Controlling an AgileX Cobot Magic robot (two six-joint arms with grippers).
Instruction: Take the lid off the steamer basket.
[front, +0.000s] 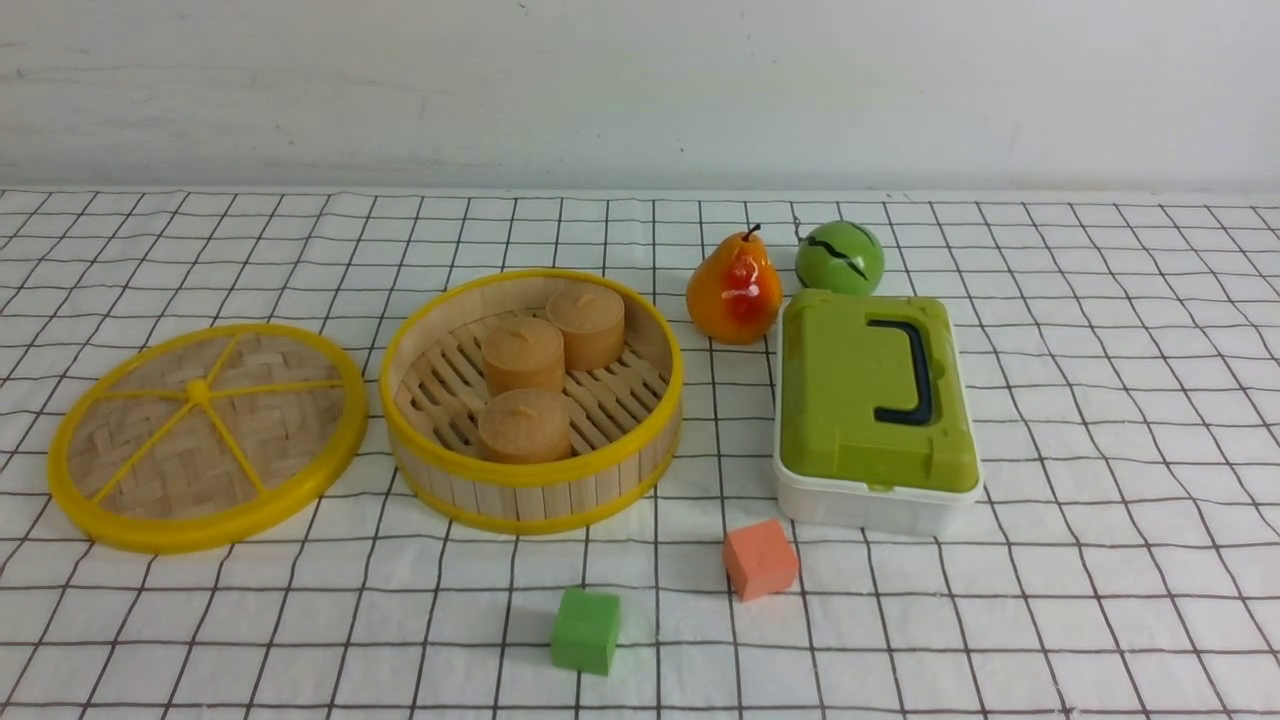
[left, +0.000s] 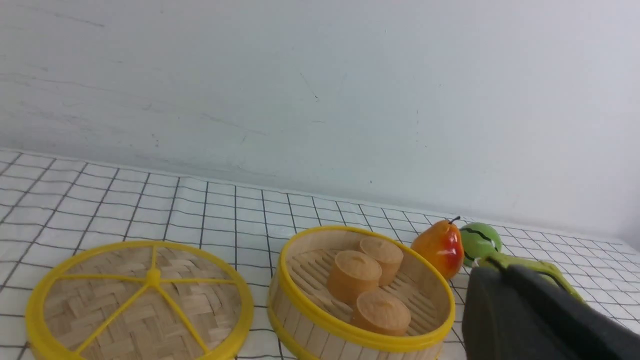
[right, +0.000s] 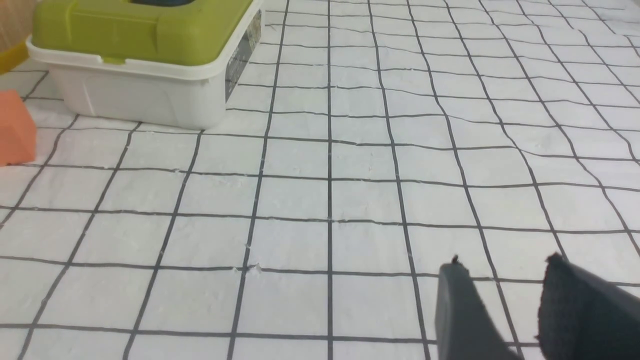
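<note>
Ahead of you, a plain white wall (front: 640, 90) backs the desk's white, black-gridded cloth (front: 1120, 420).

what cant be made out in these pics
- Green box's far-side contents: the closed green lid hides the inside in the front view.
- Orange block: cut off by the picture's edge in the right wrist view.
- Lid's underside: the woven lid lies over it in the front view.
- Left tool: dark and blurred in the left wrist view, covering part of the green lid.
- Green block: outside the right wrist view, beyond its edge.
</note>
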